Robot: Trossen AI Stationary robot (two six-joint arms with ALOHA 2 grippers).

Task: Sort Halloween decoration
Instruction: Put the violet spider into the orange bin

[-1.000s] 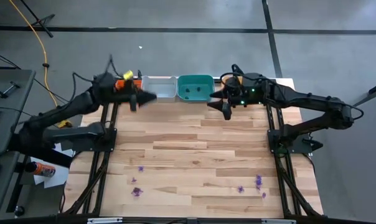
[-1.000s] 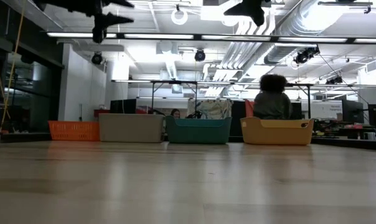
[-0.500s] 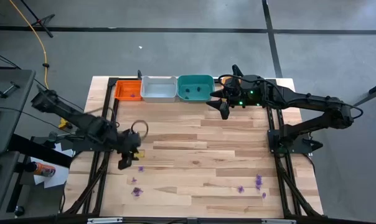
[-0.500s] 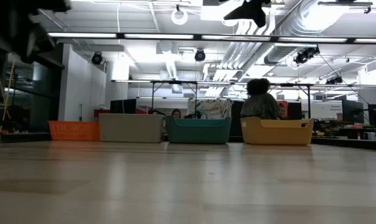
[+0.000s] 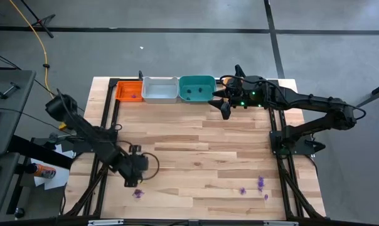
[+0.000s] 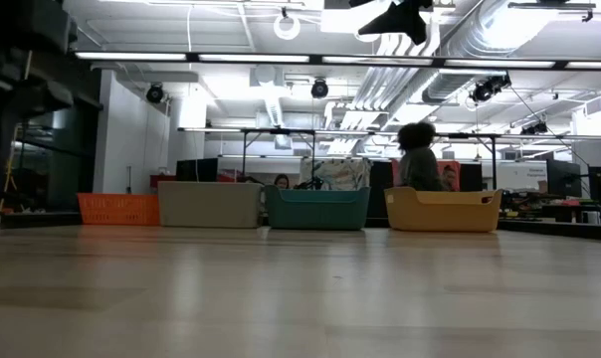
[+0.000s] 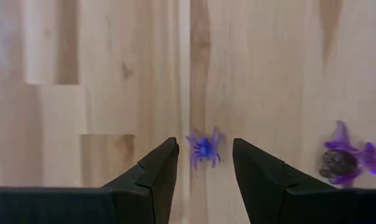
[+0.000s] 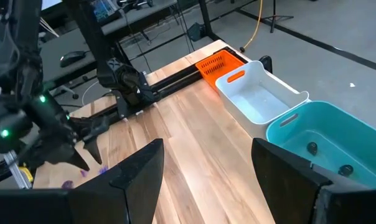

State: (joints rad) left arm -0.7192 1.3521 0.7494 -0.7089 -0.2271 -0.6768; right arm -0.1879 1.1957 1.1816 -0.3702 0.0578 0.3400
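**Left claw poised over a purple spider at the near edge of the desk**

Pale wooden planks make up the desk (image 5: 202,150), with grey floor around it. Near its front edge lie the purple trinkets: one cluster at the front left (image 5: 138,193) and another scattered at the front right (image 5: 260,183). The left claw (image 5: 137,182) hangs low over the front-left group, its fingers (image 7: 152,171) parted, with a small purple spider (image 7: 203,149) lying on the wood in the gap between them, not gripped. Just beside it, outside the fingers, lies a second purple piece with a dark centre (image 7: 345,159).

Farther back, the right claw (image 5: 226,110) hovers just in front of the row of trays along the far edge, its jaws spread wide and holding nothing. That row runs orange tray (image 5: 122,95), white tray (image 5: 148,95), teal tray (image 5: 184,80); a few purple bits lie in the orange one, and dark trinkets (image 8: 312,148) lie in the teal one. A yellow tray (image 6: 441,211) ends the row in the low view.

Beyond the desk, a person (image 6: 418,159) shows in the room behind the trays.
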